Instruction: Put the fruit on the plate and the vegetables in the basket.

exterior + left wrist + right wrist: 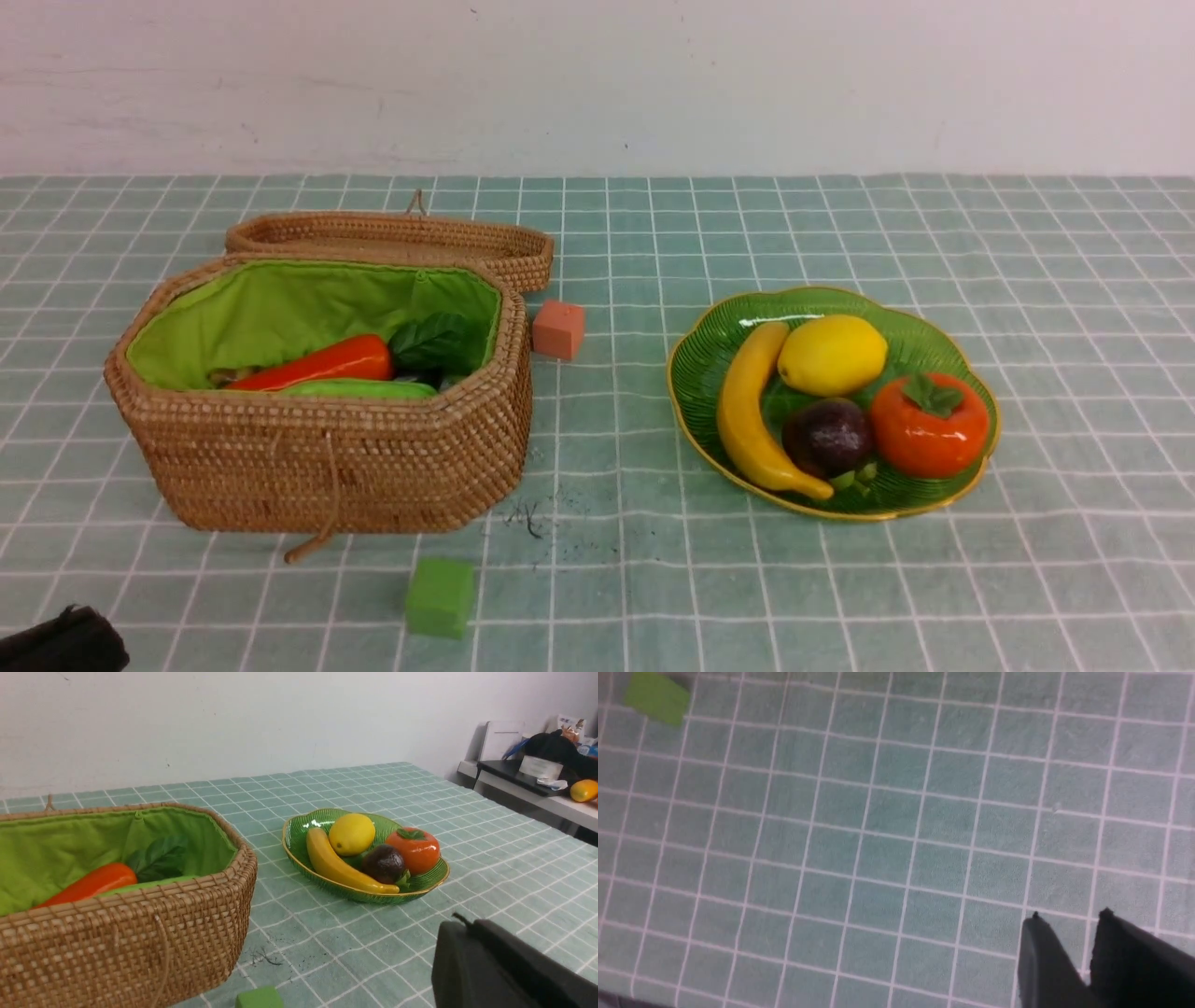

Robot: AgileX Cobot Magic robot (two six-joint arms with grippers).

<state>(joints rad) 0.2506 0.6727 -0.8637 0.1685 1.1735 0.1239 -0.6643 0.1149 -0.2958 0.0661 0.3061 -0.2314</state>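
The wicker basket (327,457) stands open at the left, its lid lying behind it. On its green lining lie vegetables: an orange carrot (322,364) with dark leaves and a light green cucumber (359,388). At the right, the green plate (709,345) holds the fruit: banana (752,411), lemon (831,355), mangosteen (826,437) and persimmon (929,425). The left wrist view shows my left gripper (462,921) shut and empty, high over the cloth, nearer to me than the plate (299,830). My right gripper (1070,914) hangs over bare cloth, open by a narrow gap, holding nothing.
A salmon-pink cube (558,329) sits beside the basket's back right corner. A green cube (439,597) lies in front of the basket, and it shows as the green cube (656,697) in the right wrist view. A black part of my left arm (61,639) shows at the near left corner.
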